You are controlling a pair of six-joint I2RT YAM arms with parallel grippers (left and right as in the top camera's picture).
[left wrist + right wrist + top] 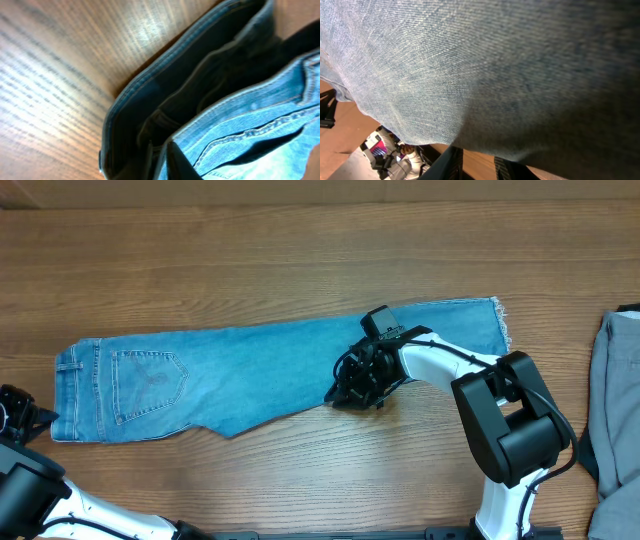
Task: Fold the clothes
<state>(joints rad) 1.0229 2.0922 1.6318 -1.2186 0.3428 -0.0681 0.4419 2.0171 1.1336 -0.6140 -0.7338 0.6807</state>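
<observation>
Lengthwise, the jeans (250, 375) are laid across the table (300, 250). The left gripper (30, 418) is set at the waistband (65, 395) and the right gripper (352, 388) on the leg (440, 330). Whether their fingers are closed cannot be told.

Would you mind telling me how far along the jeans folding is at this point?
Done, apparently: the jeans lie flat on the table, halved lengthwise, with one back pocket and a single leg width showing. In hand: the right gripper sits at the leg's lower edge, the left gripper by the waistband. Left: the crosswise folds; the frayed hem lies far from the waist.
</observation>
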